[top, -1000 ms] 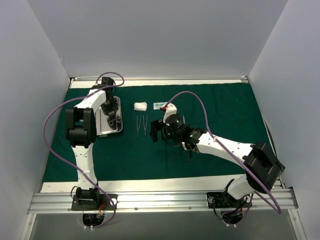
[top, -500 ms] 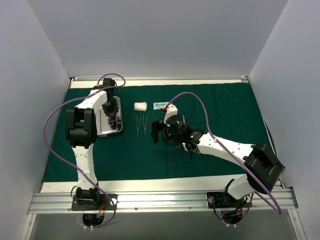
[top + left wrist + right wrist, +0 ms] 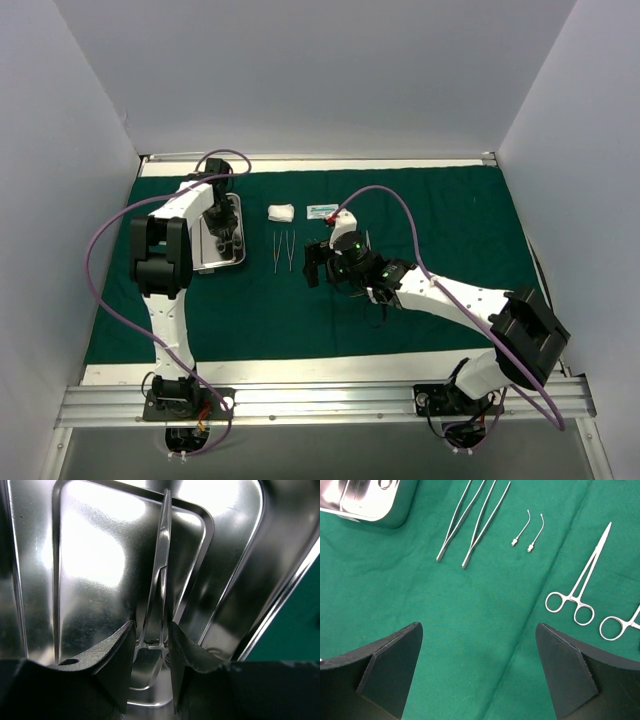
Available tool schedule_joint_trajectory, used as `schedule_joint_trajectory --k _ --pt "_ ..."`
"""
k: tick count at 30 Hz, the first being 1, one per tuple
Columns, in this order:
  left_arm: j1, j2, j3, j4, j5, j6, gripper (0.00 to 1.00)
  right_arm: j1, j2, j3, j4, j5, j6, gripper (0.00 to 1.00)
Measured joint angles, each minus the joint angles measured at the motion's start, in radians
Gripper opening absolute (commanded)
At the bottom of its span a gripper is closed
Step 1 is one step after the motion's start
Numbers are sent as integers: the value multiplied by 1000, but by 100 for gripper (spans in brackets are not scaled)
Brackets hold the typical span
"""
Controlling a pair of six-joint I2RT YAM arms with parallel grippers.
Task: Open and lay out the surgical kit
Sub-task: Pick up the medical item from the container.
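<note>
The dark green cloth (image 3: 440,215) lies spread out flat. The steel tray (image 3: 205,262) sits at its left. My left gripper (image 3: 226,238) is down inside the tray (image 3: 100,555), jaws closed narrowly on the shanks of thin silver forceps (image 3: 161,580) near their lock. My right gripper (image 3: 318,268) hovers wide open and empty over the cloth (image 3: 470,605). Two tweezers (image 3: 470,525) lie ahead of it, with two small curved tips (image 3: 532,530) and ring-handled forceps (image 3: 580,580) to their right. The white gauze wad (image 3: 281,212) and small white packet (image 3: 321,211) lie at the back.
White walls close in the table on three sides. The tray's corner (image 3: 365,500) shows at the upper left of the right wrist view. A second ring handle (image 3: 615,627) lies at that view's right edge. A purple cable (image 3: 400,215) loops over the right arm.
My right arm has shifted very slightly. My left gripper has stayed in the tray on the forceps.
</note>
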Motion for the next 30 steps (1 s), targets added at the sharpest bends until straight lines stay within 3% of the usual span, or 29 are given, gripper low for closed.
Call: schedule_joint_trajectory --k 10,14,15,18,27,30 --pt "-2 21 29 -39 16 37 35 0 0 -1 1 6 11 91" --pt "-2 45 68 -77 17 50 24 0 0 -8 1 8 13 91" --pt "-2 53 82 -89 18 53 14 0 0 -10 0 8 14 91" --pt "-4 71 117 -120 22 65 3 0 0 -14 1 9 14 91" --pt "-6 70 132 -153 -1 89 3 0 -7 -17 1 16 14 91" --pt "-6 70 134 -164 -6 98 14 0 -9 -17 1 16 14 91"
